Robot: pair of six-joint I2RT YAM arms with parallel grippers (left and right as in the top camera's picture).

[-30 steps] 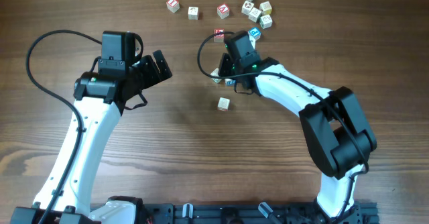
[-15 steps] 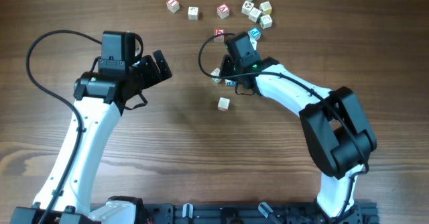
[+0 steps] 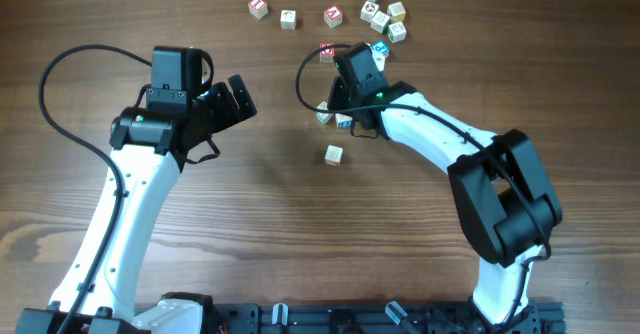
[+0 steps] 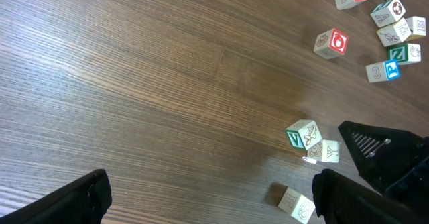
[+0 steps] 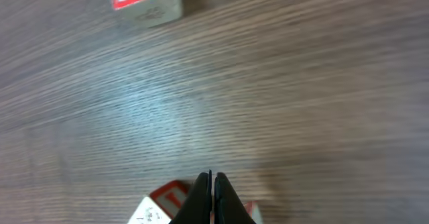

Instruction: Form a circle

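Note:
The circle is a tight cluster of pale letter cubes [image 3: 323, 116] at mid-table; two show from above, touching, right beside my right gripper [image 3: 336, 106]. In the left wrist view these are a green V cube [image 4: 303, 135] and a pale cube [image 4: 328, 151]. My right gripper [image 5: 212, 178] is shut with nothing between its fingers, its tips low over red-faced cubes [image 5: 164, 198] that they partly hide. My left gripper [image 3: 238, 99] hangs open and empty to the left, apart from all cubes; its dark fingers [image 4: 74, 197] frame bare wood.
A lone cube [image 3: 333, 154] lies nearer the front, seen beside my left gripper's right finger [image 4: 295, 204]. A red O cube [image 3: 327, 51] and a blue P cube [image 3: 379, 49] lie just beyond the right wrist. Several loose cubes [image 3: 378, 19] are scattered at the far edge.
My right gripper has edged slightly toward the far side, still shut. The cubes beside it have barely shifted. The left arm has not moved.

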